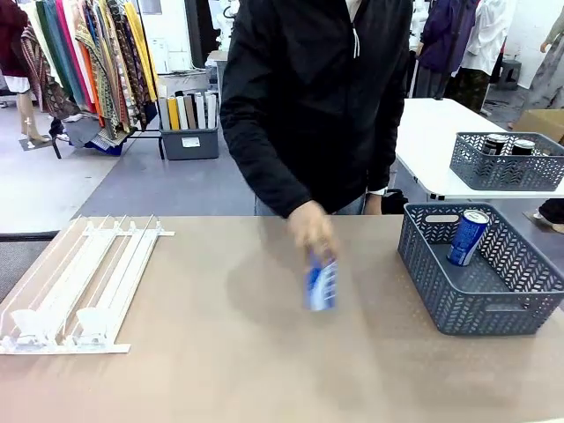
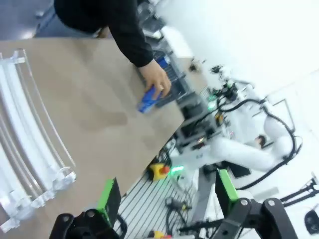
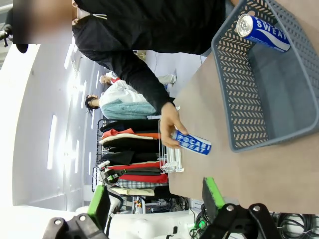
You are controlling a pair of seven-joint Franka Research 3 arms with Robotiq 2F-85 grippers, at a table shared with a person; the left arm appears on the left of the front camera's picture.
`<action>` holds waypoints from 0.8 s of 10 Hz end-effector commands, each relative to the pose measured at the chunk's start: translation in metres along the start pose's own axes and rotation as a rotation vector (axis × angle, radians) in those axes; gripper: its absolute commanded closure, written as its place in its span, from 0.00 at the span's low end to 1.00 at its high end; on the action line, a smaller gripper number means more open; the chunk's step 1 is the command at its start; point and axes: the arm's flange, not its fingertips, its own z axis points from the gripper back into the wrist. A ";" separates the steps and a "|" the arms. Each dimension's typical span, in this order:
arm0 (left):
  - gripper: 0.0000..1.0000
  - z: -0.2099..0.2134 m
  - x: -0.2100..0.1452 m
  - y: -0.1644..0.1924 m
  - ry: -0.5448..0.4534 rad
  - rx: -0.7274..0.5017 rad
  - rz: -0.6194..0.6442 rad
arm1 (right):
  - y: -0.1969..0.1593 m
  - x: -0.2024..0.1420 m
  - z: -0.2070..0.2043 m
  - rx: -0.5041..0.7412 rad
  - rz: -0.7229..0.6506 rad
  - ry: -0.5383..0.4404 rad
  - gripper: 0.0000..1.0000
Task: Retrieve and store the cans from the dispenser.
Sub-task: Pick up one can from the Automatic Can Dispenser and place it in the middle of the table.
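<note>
A person's hand point(image 1: 310, 231) holds a blue Pocari Sweat can point(image 1: 322, 282) just above the middle of the table, blurred by motion. The same can point(image 2: 148, 99) shows far ahead in the left wrist view, and again as the held can point(image 3: 192, 143) in the right wrist view. Another blue can point(image 1: 468, 236) leans inside the grey basket point(image 1: 480, 308) at the table's right. The white dispenser point(image 1: 79, 282) lies at the left with no cans in its lanes. My left gripper point(image 2: 168, 191) is open, far from the can. My right gripper point(image 3: 155, 196) is open too, holding nothing.
A second grey basket point(image 1: 507, 167) with two black cans point(image 1: 495, 144) stands on a white table behind at the right. The person in a black jacket point(image 1: 308, 97) leans over the table's far edge. My right arm's white links point(image 2: 239, 152) show beyond the table's edge.
</note>
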 end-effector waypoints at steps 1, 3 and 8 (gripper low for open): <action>0.00 -0.010 -0.014 0.015 0.031 -0.006 -0.022 | 0.002 0.002 0.000 0.024 0.024 -0.007 0.00; 0.00 0.000 0.000 0.000 0.000 0.000 0.000 | 0.002 0.002 0.000 0.024 0.024 -0.007 0.00; 0.00 0.000 0.000 0.000 0.000 0.000 0.000 | 0.002 0.002 0.000 0.024 0.024 -0.007 0.00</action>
